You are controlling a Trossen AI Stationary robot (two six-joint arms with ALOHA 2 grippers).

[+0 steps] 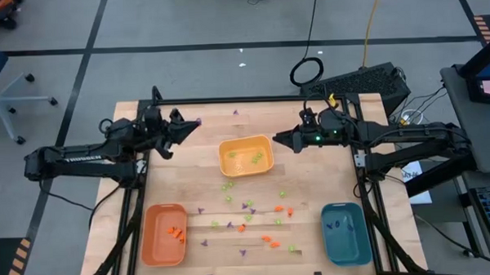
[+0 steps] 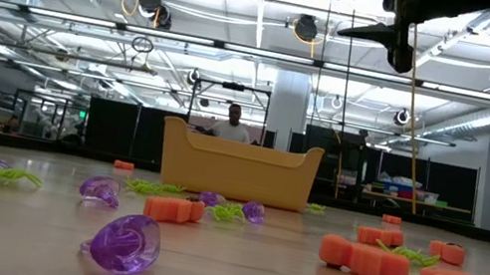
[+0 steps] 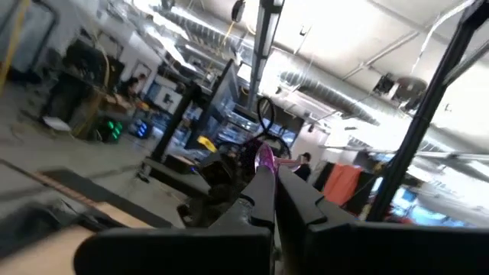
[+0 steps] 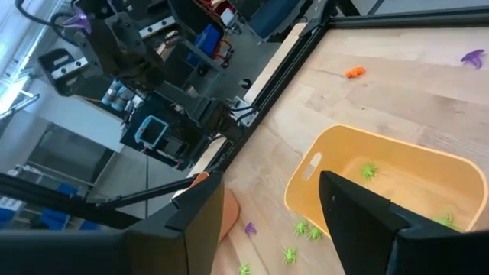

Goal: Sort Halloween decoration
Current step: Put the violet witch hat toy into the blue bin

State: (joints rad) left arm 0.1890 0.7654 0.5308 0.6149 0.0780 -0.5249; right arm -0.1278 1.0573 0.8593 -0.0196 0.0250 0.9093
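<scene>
The left gripper is pinching a purple piece at the table's ten o'clock, raised well above the wood. The right gripper is hanging open and empty just beside the yellow tray. Loose decorations are lying toward six o'clock. The thin pinch risks dropping the piece short of the far teal tray.

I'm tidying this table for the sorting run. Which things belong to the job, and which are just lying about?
Part of the job:
- small decoration pieces scattered on the table
- purple piece held in the shut left gripper
- yellow tray, orange tray, teal tray
- open right gripper

Just lying about:
- black box and cable loop beyond the table
</scene>
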